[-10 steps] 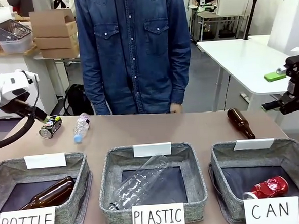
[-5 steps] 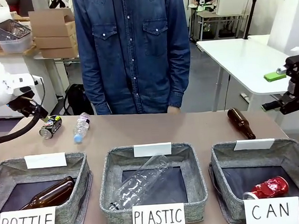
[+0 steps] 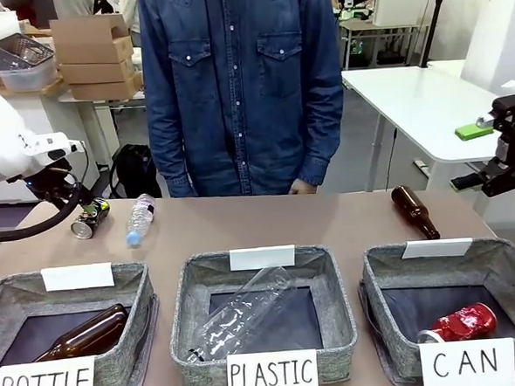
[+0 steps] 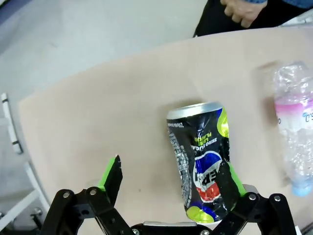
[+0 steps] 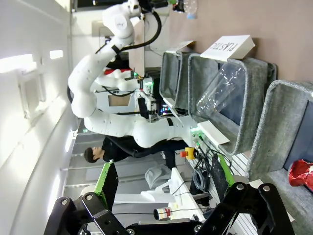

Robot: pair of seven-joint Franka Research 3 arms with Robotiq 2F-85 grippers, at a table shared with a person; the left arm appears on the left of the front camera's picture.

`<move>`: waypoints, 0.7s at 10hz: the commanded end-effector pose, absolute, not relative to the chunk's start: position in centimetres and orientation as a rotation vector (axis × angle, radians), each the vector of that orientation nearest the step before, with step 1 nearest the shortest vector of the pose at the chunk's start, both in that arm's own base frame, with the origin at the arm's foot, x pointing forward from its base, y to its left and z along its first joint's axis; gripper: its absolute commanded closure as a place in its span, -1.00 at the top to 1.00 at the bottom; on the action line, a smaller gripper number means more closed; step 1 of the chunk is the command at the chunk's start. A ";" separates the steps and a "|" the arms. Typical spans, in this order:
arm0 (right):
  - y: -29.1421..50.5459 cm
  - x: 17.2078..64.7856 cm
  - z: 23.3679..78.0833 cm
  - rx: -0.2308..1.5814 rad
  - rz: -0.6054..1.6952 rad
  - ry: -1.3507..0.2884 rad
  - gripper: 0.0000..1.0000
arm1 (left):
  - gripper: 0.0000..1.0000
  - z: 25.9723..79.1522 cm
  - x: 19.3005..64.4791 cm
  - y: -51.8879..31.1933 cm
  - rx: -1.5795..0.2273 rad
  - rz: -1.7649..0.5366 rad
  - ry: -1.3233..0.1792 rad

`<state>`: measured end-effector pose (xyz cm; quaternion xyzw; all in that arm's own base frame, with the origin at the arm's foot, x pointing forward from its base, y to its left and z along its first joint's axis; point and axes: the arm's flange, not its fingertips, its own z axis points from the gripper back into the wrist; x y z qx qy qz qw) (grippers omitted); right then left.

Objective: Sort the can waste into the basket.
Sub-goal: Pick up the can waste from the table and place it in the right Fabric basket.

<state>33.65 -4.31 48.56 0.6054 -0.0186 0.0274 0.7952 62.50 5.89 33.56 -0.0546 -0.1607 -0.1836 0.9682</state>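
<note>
Red dented can (image 3: 462, 322) lies in grey fabric basket (image 3: 511, 269).

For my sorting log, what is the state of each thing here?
Dark can: dented, lying on table between left fingers, ungripped.
Red can: crushed, lying in CAN basket.
Left fingers: open.
Right fingers: open, empty.
Loose brown bottle: lying on table.

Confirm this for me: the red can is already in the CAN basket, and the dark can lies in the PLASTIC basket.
Not quite. The dark can is not in a basket: it lies on the table, at its far left beside a small plastic bottle, as the front view shows. The red can is indeed already in the CAN basket.
</note>
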 end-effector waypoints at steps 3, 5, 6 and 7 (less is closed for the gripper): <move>-4.4 33.7 48.7 1.302 0.079 -0.047 1.00 | 1.00 32.0 63.6 6.0 -0.168 -0.365 -0.288; -4.4 33.7 48.7 1.302 0.079 -0.047 1.00 | 1.00 31.5 63.9 5.4 -0.188 -0.384 -0.279; -4.4 33.7 48.7 1.302 0.079 -0.047 1.00 | 1.00 31.5 63.9 5.2 -0.194 -0.395 -0.281; -4.4 33.7 48.7 1.302 0.079 -0.047 1.00 | 1.00 31.5 63.9 4.9 -0.217 -0.409 -0.281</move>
